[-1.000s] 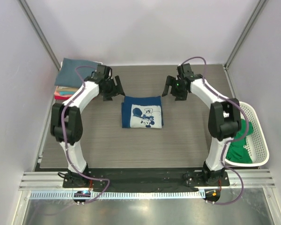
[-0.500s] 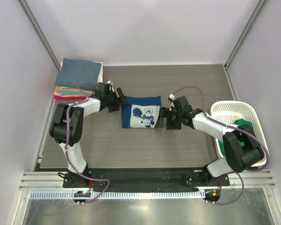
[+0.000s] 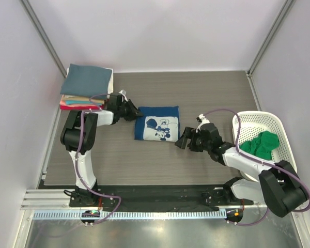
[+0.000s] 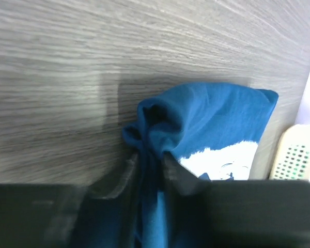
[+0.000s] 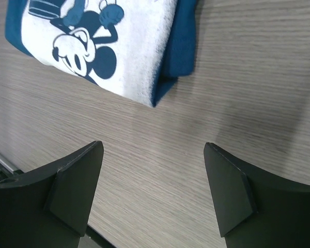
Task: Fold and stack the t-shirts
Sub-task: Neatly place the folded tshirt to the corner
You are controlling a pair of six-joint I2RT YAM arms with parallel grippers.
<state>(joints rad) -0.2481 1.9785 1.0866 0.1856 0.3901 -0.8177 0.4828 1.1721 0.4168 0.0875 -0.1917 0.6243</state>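
Observation:
A folded navy blue t-shirt (image 3: 157, 123) with a white cartoon print lies mid-table. My left gripper (image 3: 136, 112) is shut on its far left corner; in the left wrist view the gripper (image 4: 151, 157) pinches a bunched fold of the t-shirt (image 4: 217, 113). My right gripper (image 3: 182, 142) stands open just off the shirt's near right corner, touching nothing. The right wrist view shows that gripper (image 5: 152, 175) over bare table, the printed t-shirt (image 5: 93, 41) ahead of it. A stack of folded t-shirts (image 3: 85, 85), slate-blue on top, sits at the far left. A green t-shirt (image 3: 261, 144) lies crumpled in the basket.
A white mesh basket (image 3: 263, 114) stands at the right table edge, behind my right arm; its corner shows in the left wrist view too (image 4: 292, 160). The stack of t-shirts lies close to my left arm's elbow. Cage posts rise at both far corners.
My left gripper has closed on the navy shirt's far left corner. My right gripper has drawn back from the shirt's right edge toward the near side, still open.

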